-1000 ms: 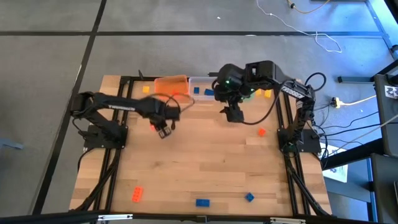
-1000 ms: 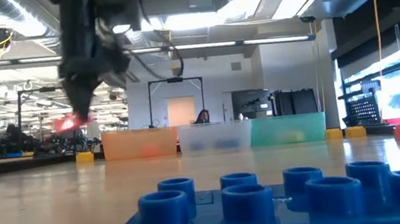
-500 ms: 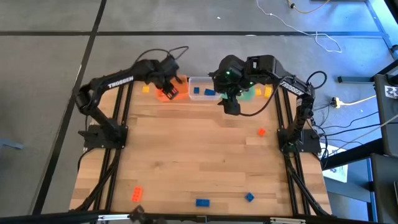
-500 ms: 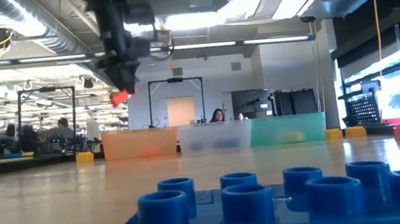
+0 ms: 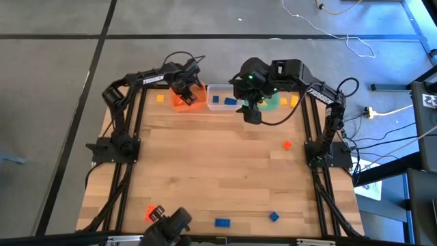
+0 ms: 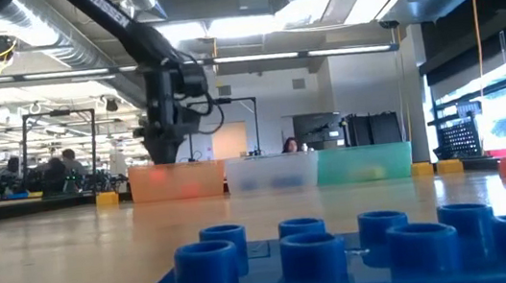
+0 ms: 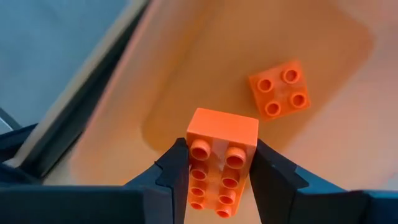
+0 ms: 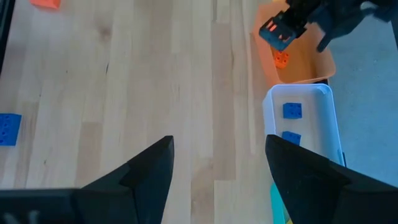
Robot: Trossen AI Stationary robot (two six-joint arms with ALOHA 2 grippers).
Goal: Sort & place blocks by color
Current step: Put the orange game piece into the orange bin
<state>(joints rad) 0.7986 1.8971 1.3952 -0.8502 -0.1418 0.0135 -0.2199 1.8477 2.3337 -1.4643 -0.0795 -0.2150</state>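
You'll see three tubs along the counter's [image 5: 205, 171] far edge: orange tub [image 5: 194, 100] on the left, clear tub [image 5: 213, 96] in the middle, green tub [image 5: 272, 104] on the right. Cables [image 5: 355, 44] cross the floor beyond.

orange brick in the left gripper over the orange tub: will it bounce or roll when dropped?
Probably won't roll: the orange brick is boxy with flat faces. Looks rigid, so a small bounce is likely. The orange tub should contain it; another orange block lies inside.

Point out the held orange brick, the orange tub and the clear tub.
Held orange brick [image 7: 219, 167]: left wrist view, on its studded face between the fingers.
Orange tub [image 7: 205, 68]: left wrist view, on its bare floor.
Clear tub [image 8: 328, 124]: right wrist view, on its rim.
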